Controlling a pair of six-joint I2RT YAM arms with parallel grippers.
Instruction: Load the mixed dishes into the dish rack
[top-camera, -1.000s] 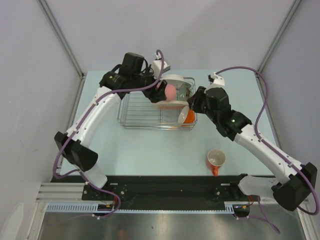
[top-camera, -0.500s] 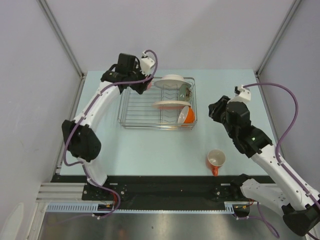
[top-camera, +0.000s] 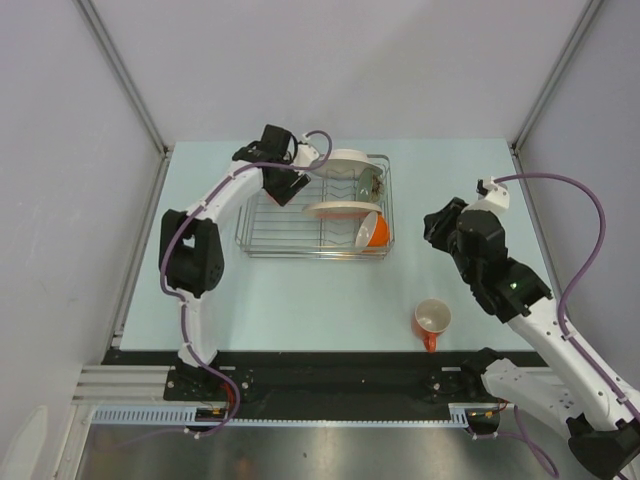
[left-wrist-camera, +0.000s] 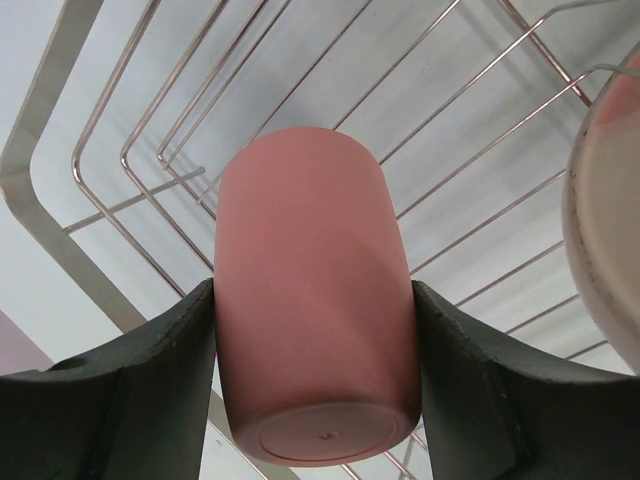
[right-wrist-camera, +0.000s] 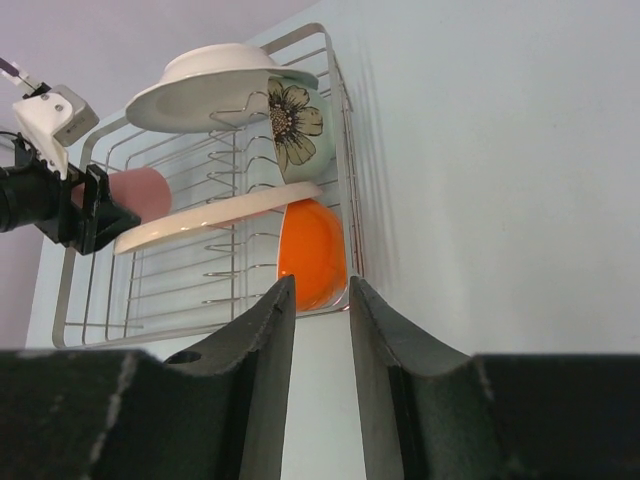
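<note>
My left gripper (top-camera: 290, 184) is shut on the pink handleless cup (left-wrist-camera: 315, 300), held on its side just above the wires of the dish rack (top-camera: 300, 253) at its back left. The cup also shows in the right wrist view (right-wrist-camera: 145, 190). In the rack stand the white plate (top-camera: 345, 160), the cream plate (top-camera: 335, 209) and an orange bowl (top-camera: 376, 232) at the front right corner. The orange mug (top-camera: 432, 320) sits on the table, handle toward me. My right gripper (top-camera: 437, 222) is right of the rack, empty, its jaws a narrow gap apart (right-wrist-camera: 322, 285).
A pale mug with a flower print (right-wrist-camera: 290, 125) stands in the rack between the two plates. The left half of the rack holds only bare flat wires. Grey walls close in the table on three sides.
My left gripper carried the pink cup from above the plates to the rack's back left. My right arm pulled back from the orange bowl to the right of the rack.
</note>
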